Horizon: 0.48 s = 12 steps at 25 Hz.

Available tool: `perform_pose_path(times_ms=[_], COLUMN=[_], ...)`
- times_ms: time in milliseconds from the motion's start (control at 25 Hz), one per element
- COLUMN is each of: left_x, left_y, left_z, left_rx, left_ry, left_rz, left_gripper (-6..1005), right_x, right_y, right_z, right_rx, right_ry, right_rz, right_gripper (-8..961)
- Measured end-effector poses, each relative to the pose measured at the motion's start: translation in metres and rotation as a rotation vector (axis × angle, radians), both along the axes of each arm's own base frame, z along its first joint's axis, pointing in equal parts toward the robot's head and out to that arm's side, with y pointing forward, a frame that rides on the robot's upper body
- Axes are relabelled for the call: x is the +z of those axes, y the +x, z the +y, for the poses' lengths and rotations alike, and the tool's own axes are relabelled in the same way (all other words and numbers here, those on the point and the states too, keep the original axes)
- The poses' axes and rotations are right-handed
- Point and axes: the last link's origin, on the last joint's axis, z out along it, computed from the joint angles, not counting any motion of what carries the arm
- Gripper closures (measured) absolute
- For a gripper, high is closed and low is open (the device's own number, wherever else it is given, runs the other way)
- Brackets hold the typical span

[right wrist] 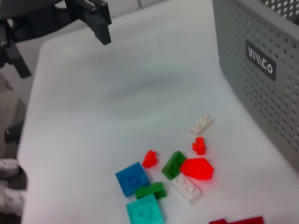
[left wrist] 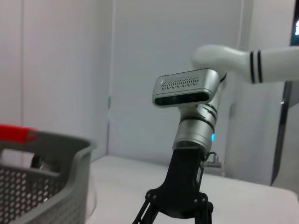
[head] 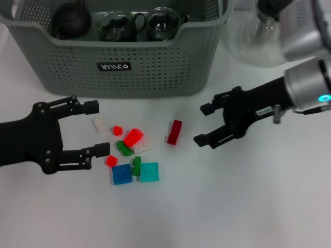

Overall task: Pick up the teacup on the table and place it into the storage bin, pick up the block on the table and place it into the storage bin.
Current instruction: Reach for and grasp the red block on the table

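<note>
The grey-green storage bin [head: 155,67] stands at the back of the white table, and its perforated wall [right wrist: 261,93] fills one side of the right wrist view. Two glass teacups [head: 118,26] lie inside it beside a dark teapot [head: 71,20]. Loose blocks lie in front of the bin, among them a dark red block [head: 175,132], a bright red one [head: 133,137], a blue one [head: 122,174] and a teal one [head: 149,172]. My right gripper [head: 203,124] is open just right of the dark red block. My left gripper [head: 97,128] is open at the left edge of the pile.
A clear glass teapot [head: 261,36] stands at the back right, beside the bin. White [right wrist: 202,123], green [right wrist: 174,164] and small red [right wrist: 150,158] blocks lie scattered in the pile. The right arm [left wrist: 187,186] shows across the table in the left wrist view.
</note>
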Motion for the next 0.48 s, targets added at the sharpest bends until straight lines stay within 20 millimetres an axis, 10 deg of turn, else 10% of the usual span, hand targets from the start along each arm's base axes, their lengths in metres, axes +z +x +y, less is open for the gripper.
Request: perform_pose_path(times_ms=[480], left_x=[-0.004], left_y=[-0.008], left_z=[0.0], left_rx=[0.041], left_ry=[0.013], left_rz=[-0.014], left_gripper=[151], right_x=[-0.05], right_y=[-0.014], right_z=[0.011], right_rx=[0.08], right_ry=[0.012], right_rz=[-0.116], right_gripper=[28])
